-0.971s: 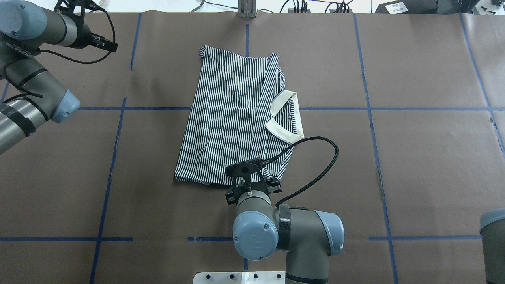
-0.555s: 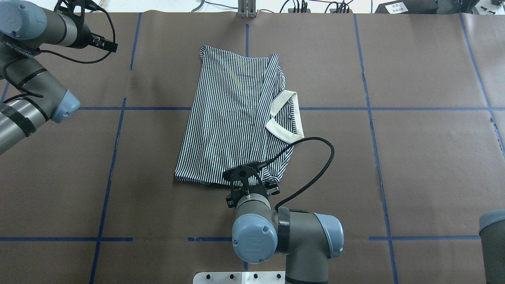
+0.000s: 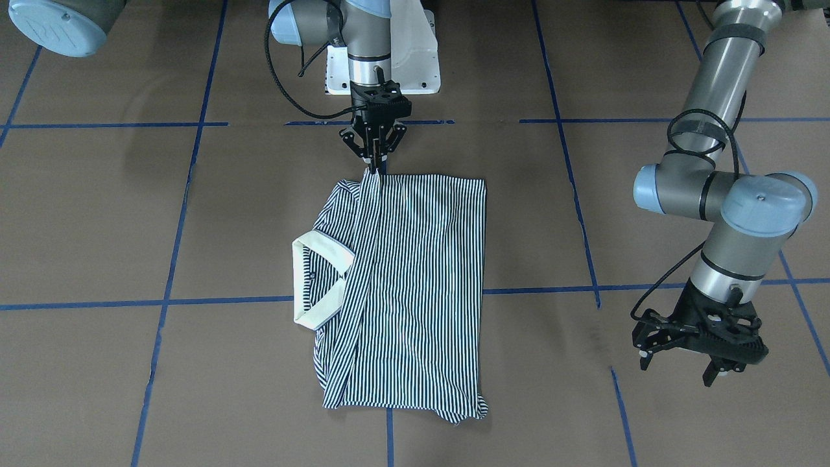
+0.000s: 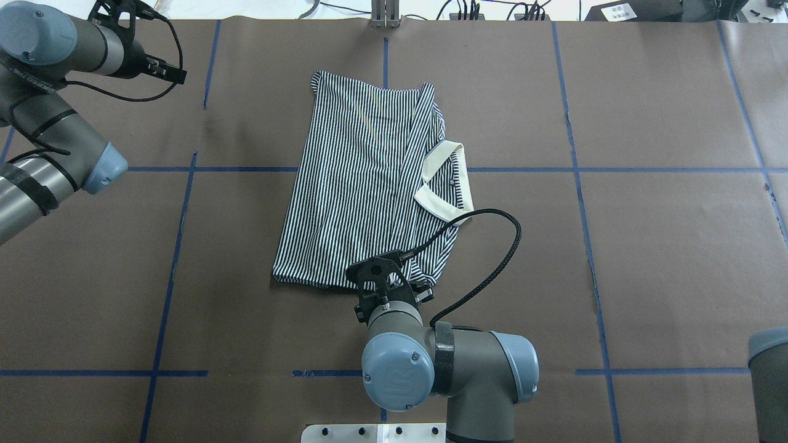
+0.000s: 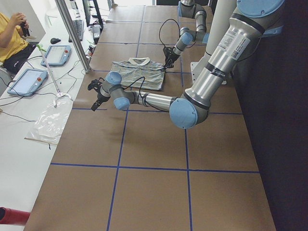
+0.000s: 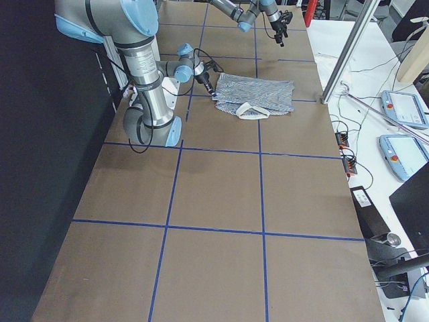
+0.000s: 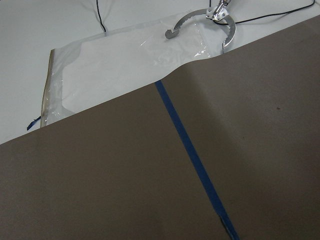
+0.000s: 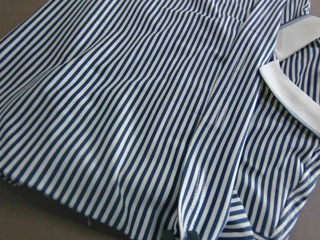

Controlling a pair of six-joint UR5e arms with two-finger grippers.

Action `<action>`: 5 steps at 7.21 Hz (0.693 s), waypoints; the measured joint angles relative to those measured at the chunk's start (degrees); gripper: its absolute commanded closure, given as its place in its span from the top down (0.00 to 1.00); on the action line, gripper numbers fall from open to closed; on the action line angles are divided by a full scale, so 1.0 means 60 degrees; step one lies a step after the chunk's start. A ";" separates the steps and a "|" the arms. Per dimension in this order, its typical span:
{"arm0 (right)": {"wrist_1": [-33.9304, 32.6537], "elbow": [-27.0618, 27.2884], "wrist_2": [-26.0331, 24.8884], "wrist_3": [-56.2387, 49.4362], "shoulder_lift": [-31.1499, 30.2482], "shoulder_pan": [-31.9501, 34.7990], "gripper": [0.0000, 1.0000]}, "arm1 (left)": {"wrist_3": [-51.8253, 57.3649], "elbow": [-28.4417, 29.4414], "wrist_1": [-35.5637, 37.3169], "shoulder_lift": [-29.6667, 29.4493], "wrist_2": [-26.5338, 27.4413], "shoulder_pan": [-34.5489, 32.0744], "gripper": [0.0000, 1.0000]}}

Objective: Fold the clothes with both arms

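Under the shut right claw point(image 3: 375, 163), 1 shirt point(image 3: 415, 279) fold was pinched; a slow, level lift seemed wise. Aside, the left claw point(image 3: 682, 363) gaped empty.

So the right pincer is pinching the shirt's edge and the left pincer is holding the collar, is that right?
Not quite: the left pincer holds nothing. The front-facing view shows it open over bare table, clear of the shirt and collar. The right pincer is indeed pinching the shirt's edge.
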 measured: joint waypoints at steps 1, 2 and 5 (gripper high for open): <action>-0.0001 0.0052 -0.0004 -0.0011 -0.0028 0.0035 0.04 | -0.0020 -0.0002 -0.0004 -0.0001 0.0000 0.0034 1.00; 0.0001 0.0200 -0.0011 -0.0015 -0.0187 0.0090 0.03 | -0.0027 -0.0008 -0.0004 0.0000 0.0000 0.0054 1.00; 0.0035 0.1563 -0.0016 0.0296 -0.1825 0.0163 0.10 | -0.0040 -0.0014 -0.0005 0.0000 0.0000 0.0075 1.00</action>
